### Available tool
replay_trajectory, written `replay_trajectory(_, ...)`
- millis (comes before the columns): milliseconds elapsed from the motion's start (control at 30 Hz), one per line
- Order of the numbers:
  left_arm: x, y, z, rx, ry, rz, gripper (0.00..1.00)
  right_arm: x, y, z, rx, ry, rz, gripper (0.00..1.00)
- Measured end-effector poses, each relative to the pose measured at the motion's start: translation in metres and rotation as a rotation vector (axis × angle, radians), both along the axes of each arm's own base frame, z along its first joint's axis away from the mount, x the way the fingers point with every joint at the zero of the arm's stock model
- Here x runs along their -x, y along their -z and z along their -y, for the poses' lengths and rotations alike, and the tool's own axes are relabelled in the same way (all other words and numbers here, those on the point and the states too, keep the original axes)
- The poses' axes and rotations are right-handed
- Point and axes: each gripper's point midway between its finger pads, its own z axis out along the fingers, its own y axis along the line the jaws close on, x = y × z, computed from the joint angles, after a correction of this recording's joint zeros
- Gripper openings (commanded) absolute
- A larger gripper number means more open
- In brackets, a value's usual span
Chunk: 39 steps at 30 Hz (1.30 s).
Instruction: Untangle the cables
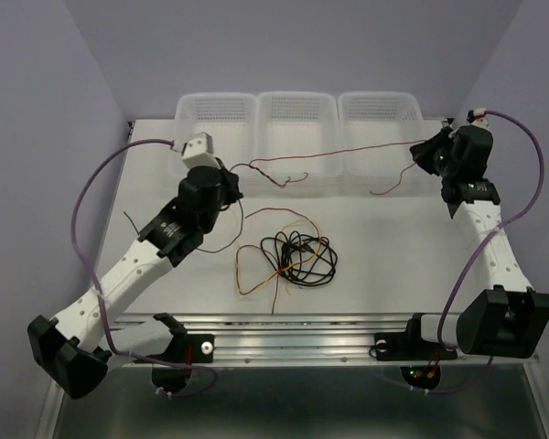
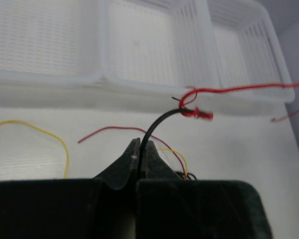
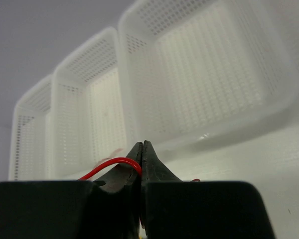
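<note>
The left gripper [image 2: 140, 149], black-fingered, is pinching a thin black wire [image 2: 157, 122] between closed tips; the wire is arching up and right to a thin red wire [image 2: 239, 89] knotted around its end; that wire is stretching rightward across two of three white perforated plastic baskets [image 2: 102, 74]; a thin yellow wire [image 2: 40, 130] is lying on the white table [image 2: 239, 149] at left.

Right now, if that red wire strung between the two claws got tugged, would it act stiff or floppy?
Probably floppy, though the red wire runs nearly straight between the left gripper and right gripper. Likely very light, being far thinner than a finger. It may drag the black wire tangled with it.
</note>
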Motion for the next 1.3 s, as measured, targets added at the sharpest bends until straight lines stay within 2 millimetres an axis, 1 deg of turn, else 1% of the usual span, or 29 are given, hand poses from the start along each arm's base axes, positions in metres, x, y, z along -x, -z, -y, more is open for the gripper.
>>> replay_trajectory(33,-0.004,-0.008,-0.018,0.019,-0.050,0.012,0.00,0.003,0.026,0.006,0.001,0.036,-0.062,0.01)
replay_trajectory(67,-0.010,-0.018,-0.051,0.046,-0.144,0.025,0.00,0.006,0.042,0.010,0.005,0.060,-0.100,0.01)
replay_trajectory(100,-0.011,-0.021,-0.067,0.055,-0.190,0.026,0.00,0.008,0.055,0.013,0.007,0.076,-0.129,0.01)
replay_trajectory(133,-0.012,-0.022,-0.089,0.059,-0.253,0.024,0.00,0.011,0.065,0.016,0.009,0.092,-0.151,0.01)
replay_trajectory(200,-0.011,-0.020,-0.112,0.062,-0.324,0.006,0.00,0.016,0.079,0.031,-0.002,0.140,-0.183,0.01)
replay_trajectory(267,-0.008,-0.014,-0.129,0.057,-0.373,-0.023,0.00,0.022,0.088,0.052,-0.016,0.195,-0.199,0.01)
replay_trajectory(333,-0.006,-0.008,-0.145,0.047,-0.420,-0.053,0.00,0.029,0.094,0.079,-0.026,0.272,-0.210,0.01)
replay_trajectory(367,-0.005,-0.007,-0.154,0.045,-0.449,-0.065,0.00,0.031,0.096,0.087,-0.027,0.294,-0.213,0.01)
replay_trajectory(400,-0.005,-0.008,-0.160,0.043,-0.468,-0.073,0.00,0.036,0.098,0.099,-0.029,0.329,-0.218,0.01)
replay_trajectory(433,-0.004,-0.010,-0.168,0.044,-0.496,-0.077,0.00,0.040,0.101,0.108,-0.031,0.356,-0.223,0.01)
replay_trajectory(500,-0.005,-0.021,-0.182,0.053,-0.541,-0.070,0.00,0.045,0.107,0.120,-0.038,0.387,-0.234,0.01)
replay_trajectory(667,-0.007,-0.053,-0.214,0.088,-0.649,-0.025,0.00,0.055,0.122,0.134,-0.056,0.422,-0.265,0.01)
replay_trajectory(733,-0.008,-0.057,-0.221,0.090,-0.674,-0.022,0.00,0.056,0.125,0.134,-0.062,0.418,-0.270,0.01)
replay_trajectory(900,-0.009,-0.058,-0.240,0.077,-0.735,-0.056,0.00,0.056,0.125,0.133,-0.061,0.405,-0.270,0.01)
replay_trajectory(1000,-0.010,-0.066,-0.243,0.087,-0.734,-0.047,0.00,0.053,0.123,0.122,-0.068,0.334,-0.262,0.01)
replay_trajectory(1067,-0.011,-0.072,-0.238,0.097,-0.698,-0.036,0.00,0.050,0.120,0.113,-0.074,0.271,-0.244,0.01)
replay_trajectory(1167,-0.015,-0.078,-0.226,0.119,-0.624,-0.020,0.00,0.044,0.113,0.093,-0.069,0.163,-0.213,0.01)
replay_trajectory(1200,-0.017,-0.078,-0.221,0.130,-0.597,-0.013,0.00,0.041,0.110,0.081,-0.068,0.113,-0.204,0.01)
replay_trajectory(1233,-0.017,-0.075,-0.215,0.141,-0.566,-0.012,0.00,0.040,0.108,0.073,-0.067,0.081,-0.199,0.01)
replay_trajectory(1300,-0.017,-0.065,-0.208,0.154,-0.528,-0.021,0.00,0.036,0.097,0.056,-0.063,0.014,-0.178,0.01)
